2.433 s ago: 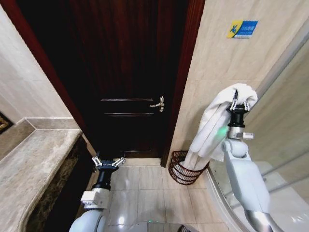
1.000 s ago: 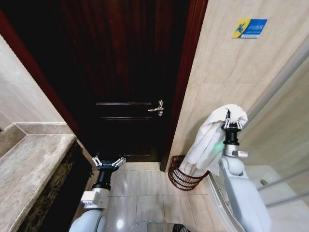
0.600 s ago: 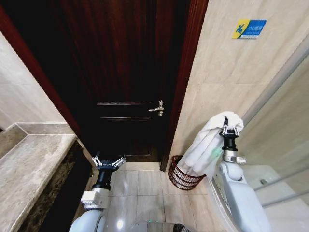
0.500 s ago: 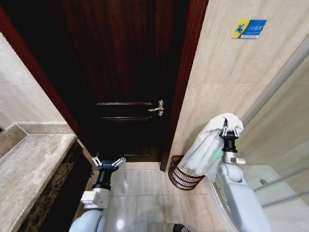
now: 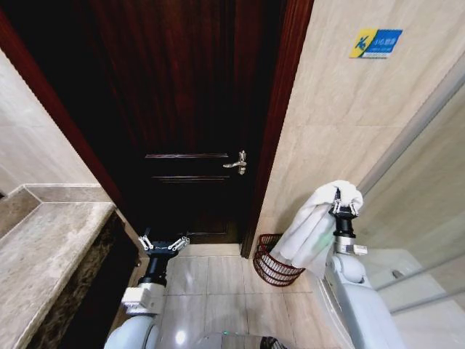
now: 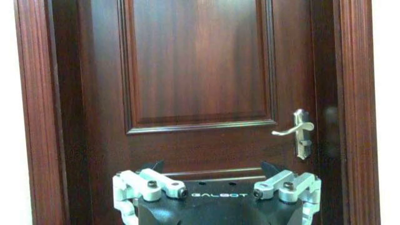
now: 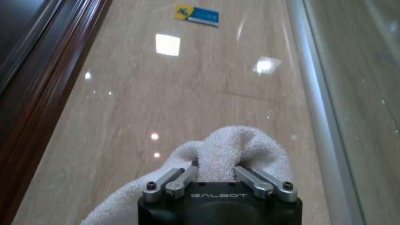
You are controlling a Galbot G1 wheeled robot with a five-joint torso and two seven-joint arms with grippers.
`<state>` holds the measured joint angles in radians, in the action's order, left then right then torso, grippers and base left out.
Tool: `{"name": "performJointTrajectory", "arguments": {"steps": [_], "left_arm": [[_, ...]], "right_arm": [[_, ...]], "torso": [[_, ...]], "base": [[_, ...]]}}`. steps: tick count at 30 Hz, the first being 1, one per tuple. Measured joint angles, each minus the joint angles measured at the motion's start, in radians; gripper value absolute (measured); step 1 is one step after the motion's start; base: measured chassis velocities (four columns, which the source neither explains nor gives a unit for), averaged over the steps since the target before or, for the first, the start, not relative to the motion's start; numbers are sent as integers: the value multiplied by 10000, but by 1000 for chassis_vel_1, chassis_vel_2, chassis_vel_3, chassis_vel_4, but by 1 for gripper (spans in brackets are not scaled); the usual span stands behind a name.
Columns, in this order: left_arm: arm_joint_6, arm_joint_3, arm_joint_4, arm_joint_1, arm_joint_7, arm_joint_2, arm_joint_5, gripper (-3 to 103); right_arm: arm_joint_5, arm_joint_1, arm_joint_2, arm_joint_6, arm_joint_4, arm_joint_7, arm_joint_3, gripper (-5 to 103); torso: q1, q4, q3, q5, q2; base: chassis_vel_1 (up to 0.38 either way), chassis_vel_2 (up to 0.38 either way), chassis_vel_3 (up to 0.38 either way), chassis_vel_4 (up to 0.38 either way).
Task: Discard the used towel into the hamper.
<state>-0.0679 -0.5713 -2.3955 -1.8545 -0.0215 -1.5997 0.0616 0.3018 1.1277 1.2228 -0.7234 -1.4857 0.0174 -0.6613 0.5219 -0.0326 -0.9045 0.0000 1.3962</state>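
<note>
Right gripper (image 5: 343, 209): pointed upward, fingers clamped on a fold of the white towel (image 5: 314, 231).
Towel: draped down from the gripper, its lower end over the hamper (image 5: 272, 266).
Hamper: stood on the tiled floor (image 5: 218, 291) beside the dark wooden door (image 5: 196, 109).
Left gripper (image 5: 163, 244): spread wide, empty, low before the door.
</note>
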Motion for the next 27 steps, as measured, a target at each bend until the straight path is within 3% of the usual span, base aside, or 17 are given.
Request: {"name": "performJointTrajectory", "arguments": {"steps": [16,27], "left_arm": [[0,0,0,2,0,0,0,100],[0,0,0,-2,0,1,0,100]], "right_arm": [[-13,-32,220,-7,98,151,107,12],[-574,801,922,-399,-356,-297,-81,55]], "torso": [[14,0,-4,2,-4],[-6,2,2,-3,2]], "base": [[-115,117,126,-117],[9,-5,-8,1]]}}
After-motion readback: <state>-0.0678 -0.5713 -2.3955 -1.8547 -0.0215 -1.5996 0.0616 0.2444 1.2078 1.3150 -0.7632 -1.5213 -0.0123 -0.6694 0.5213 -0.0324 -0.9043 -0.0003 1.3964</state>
